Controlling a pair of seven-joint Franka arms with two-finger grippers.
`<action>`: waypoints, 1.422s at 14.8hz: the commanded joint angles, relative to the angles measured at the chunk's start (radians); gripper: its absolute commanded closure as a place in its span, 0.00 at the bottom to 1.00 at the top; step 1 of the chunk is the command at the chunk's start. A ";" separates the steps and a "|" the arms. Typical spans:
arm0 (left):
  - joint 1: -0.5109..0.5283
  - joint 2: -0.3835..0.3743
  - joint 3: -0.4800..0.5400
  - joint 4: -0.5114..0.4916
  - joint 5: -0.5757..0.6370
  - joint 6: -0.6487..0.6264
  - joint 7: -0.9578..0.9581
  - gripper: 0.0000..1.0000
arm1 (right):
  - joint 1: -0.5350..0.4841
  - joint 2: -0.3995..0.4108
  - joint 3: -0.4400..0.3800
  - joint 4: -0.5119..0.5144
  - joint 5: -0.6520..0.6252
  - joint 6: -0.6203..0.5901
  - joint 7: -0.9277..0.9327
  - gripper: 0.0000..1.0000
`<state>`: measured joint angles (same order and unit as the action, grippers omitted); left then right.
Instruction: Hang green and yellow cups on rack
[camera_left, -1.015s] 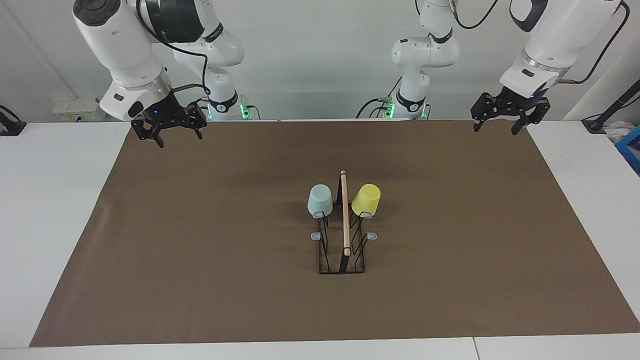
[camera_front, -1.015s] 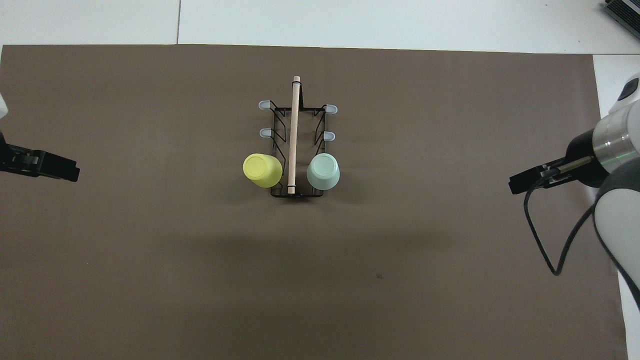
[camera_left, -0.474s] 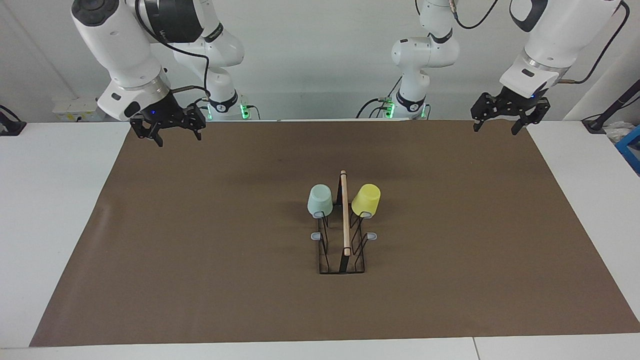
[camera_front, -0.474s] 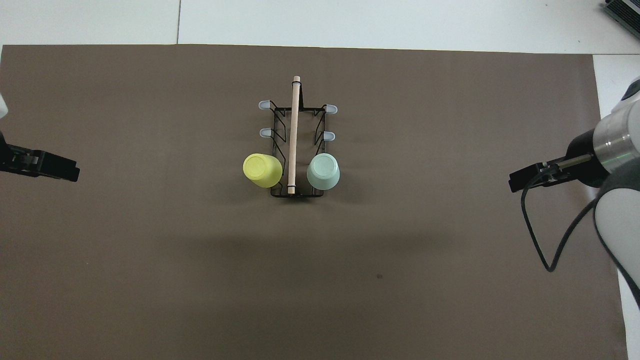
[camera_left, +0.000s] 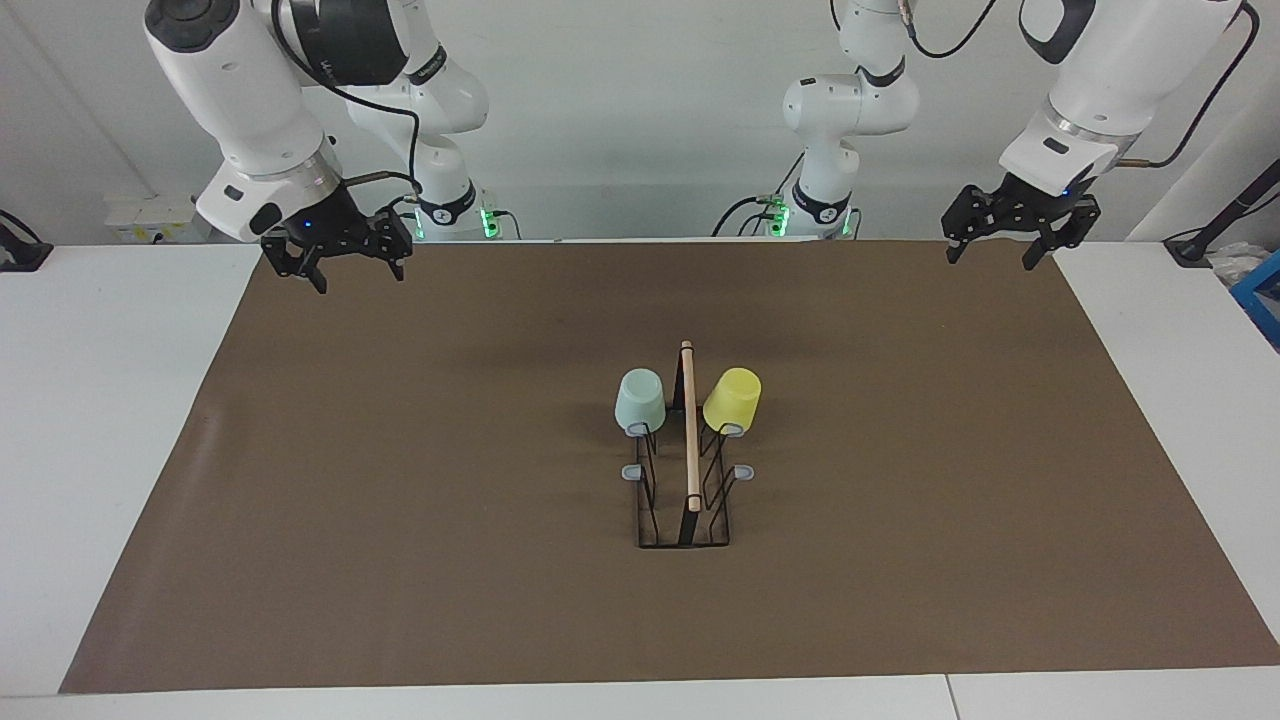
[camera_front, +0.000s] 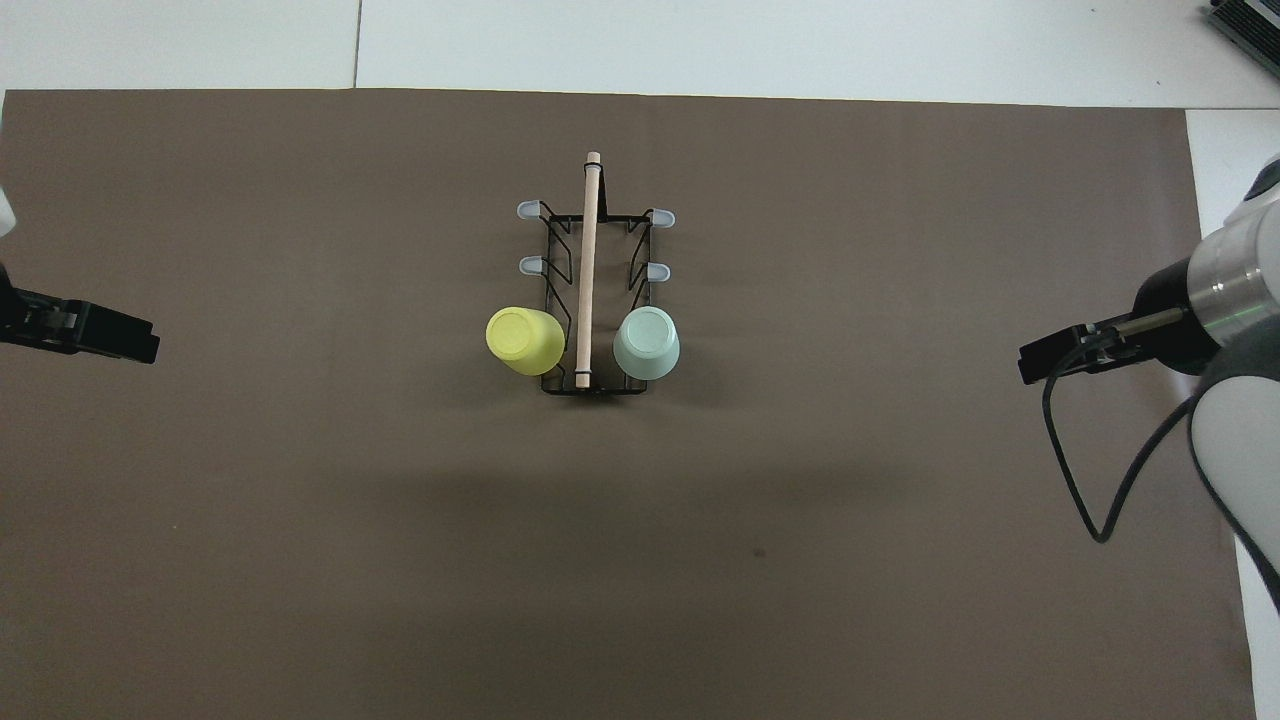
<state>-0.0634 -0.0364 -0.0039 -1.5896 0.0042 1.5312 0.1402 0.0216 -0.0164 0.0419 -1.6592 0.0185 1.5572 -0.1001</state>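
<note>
The black wire rack (camera_left: 690, 440) with its wooden rod stands in the middle of the brown mat; it also shows in the overhead view (camera_front: 588, 270). The mint green cup (camera_left: 640, 400) (camera_front: 646, 343) hangs upside down on the rack's prong nearest the robots, on the right arm's side. The yellow cup (camera_left: 732, 398) (camera_front: 524, 340) hangs upside down on the matching prong on the left arm's side. My right gripper (camera_left: 358, 278) (camera_front: 1050, 362) is open and empty, up over the mat's edge at its own end. My left gripper (camera_left: 990, 260) (camera_front: 120, 338) is open and empty over the mat's opposite edge.
The brown mat (camera_left: 400, 500) covers most of the white table (camera_left: 100, 400). Several grey-tipped prongs (camera_front: 529, 265) of the rack are bare. A blue object (camera_left: 1262, 295) sits at the table's edge at the left arm's end.
The right gripper has stayed where it was. The cups, the rack and the left gripper have not moved.
</note>
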 joint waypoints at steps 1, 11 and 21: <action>0.005 -0.019 -0.005 -0.018 0.007 -0.010 -0.010 0.00 | -0.019 0.004 0.018 0.009 -0.012 0.007 0.043 0.00; 0.005 -0.020 -0.005 -0.018 0.007 -0.010 -0.010 0.00 | -0.022 0.006 0.018 0.006 -0.015 0.050 0.086 0.00; 0.005 -0.020 -0.005 -0.018 0.007 -0.010 -0.010 0.00 | -0.020 0.006 0.018 0.006 -0.015 0.050 0.085 0.00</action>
<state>-0.0634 -0.0365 -0.0039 -1.5898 0.0042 1.5312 0.1401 0.0186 -0.0163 0.0429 -1.6589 0.0185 1.5949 -0.0295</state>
